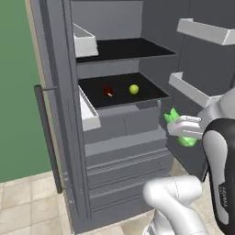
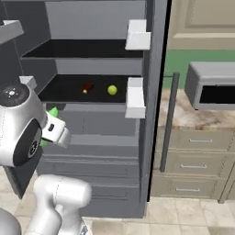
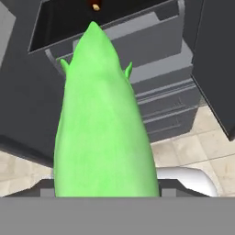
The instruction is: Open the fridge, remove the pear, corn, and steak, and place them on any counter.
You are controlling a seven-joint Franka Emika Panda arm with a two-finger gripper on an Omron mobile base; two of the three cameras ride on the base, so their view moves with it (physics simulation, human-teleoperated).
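The fridge [image 1: 124,151] stands with both doors swung open. On its lower dark shelf sit the round yellow-green pear [image 1: 133,89] [image 2: 112,90] and, left of it, the small dark red steak [image 1: 108,91] [image 2: 86,87]. My gripper [image 1: 182,129] hangs in front of the fridge drawers, below and right of that shelf, shut on the corn [image 1: 173,116]. In the hand view the bright green corn [image 3: 103,128] points toward the shelf from between the fingers. The corn's green tip [image 2: 53,111] peeks out beside my wrist in the right base view.
The right fridge door [image 2: 153,105] with white shelves [image 2: 135,97] and a long bar handle [image 2: 169,124] stands between me and the counter [image 2: 181,117]. A grey microwave [image 2: 213,85] sits on that counter. The left door's shelves [image 1: 195,92] jut out close to my hand.
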